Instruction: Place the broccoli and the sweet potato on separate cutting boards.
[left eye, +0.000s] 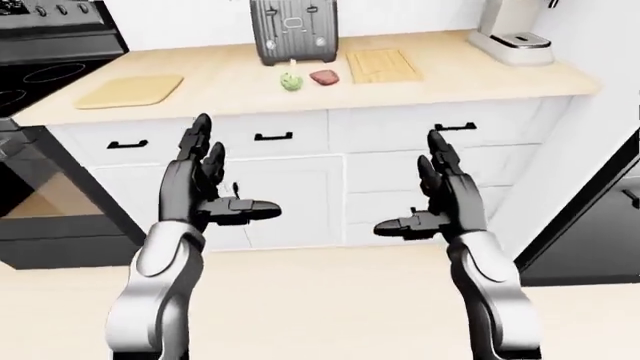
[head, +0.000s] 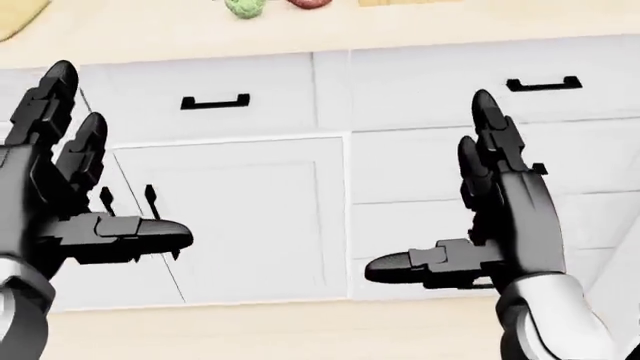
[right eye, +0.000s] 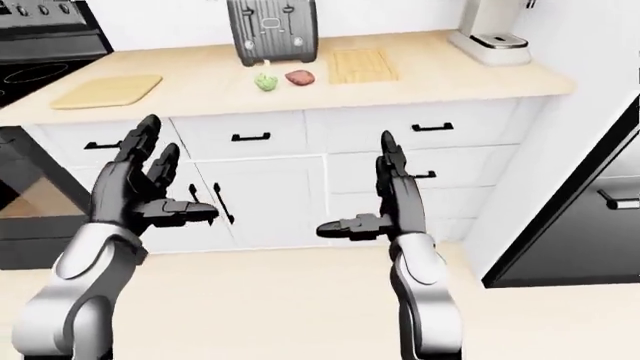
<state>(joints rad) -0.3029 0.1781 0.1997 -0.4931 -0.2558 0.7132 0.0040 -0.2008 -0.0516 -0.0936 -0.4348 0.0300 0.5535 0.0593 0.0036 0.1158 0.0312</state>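
Both hands, left hand (left eye: 205, 187) and right hand (left eye: 440, 196), hang spread and empty; reaching short toward twelve o'clock could knock the broccoli (left eye: 291, 82) into the potato (left eye: 323, 77).

Matt pale wood counter (left eye: 230, 90); smooth white cabinets (left eye: 300, 187).

I can't read any text, label, brand or number — not on the toaster (left eye: 292, 30), the stove (left eye: 40, 52) knobs, or the drawers (left eye: 270, 135).
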